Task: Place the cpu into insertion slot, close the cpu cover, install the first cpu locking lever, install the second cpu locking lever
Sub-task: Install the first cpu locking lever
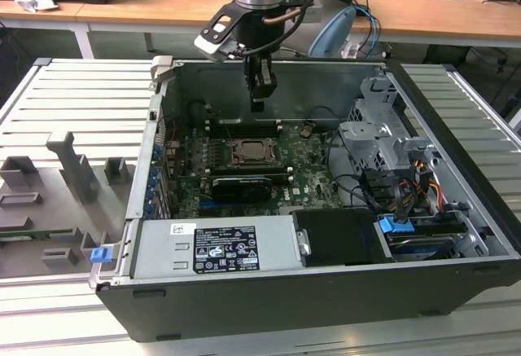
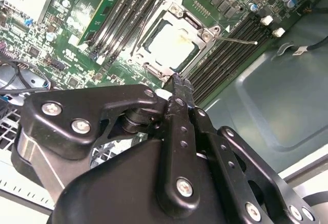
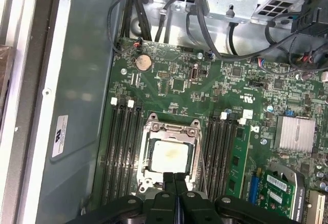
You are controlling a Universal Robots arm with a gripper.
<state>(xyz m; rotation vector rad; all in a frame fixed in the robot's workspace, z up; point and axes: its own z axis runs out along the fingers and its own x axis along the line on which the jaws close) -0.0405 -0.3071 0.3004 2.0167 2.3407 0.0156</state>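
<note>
In the exterior view, the black two-finger gripper point(image 1: 258, 103) hangs inside the open grey metal computer case point(image 1: 456, 128), above the square metal-rimmed insertion slot point(image 1: 252, 151) on the green circuit board point(image 1: 313, 173); in the first wrist view, the flat tan-silver square cpu point(image 3: 170, 155) sits in the insertion slot, the thin silver windowed cpu cover point(image 3: 169, 130) lying flat around it; the gripper point(image 3: 175, 175) is fully closed, holding nothing; in the second wrist view, a thin metal lever point(image 2: 236, 40) juts from the slot's corner.

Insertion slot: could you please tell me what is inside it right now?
The cpu lies in the slot, its pale face showing through the cover's window. The cover hides its edges, the cpu hides the slot floor, and the gripper blocks one side.
</note>
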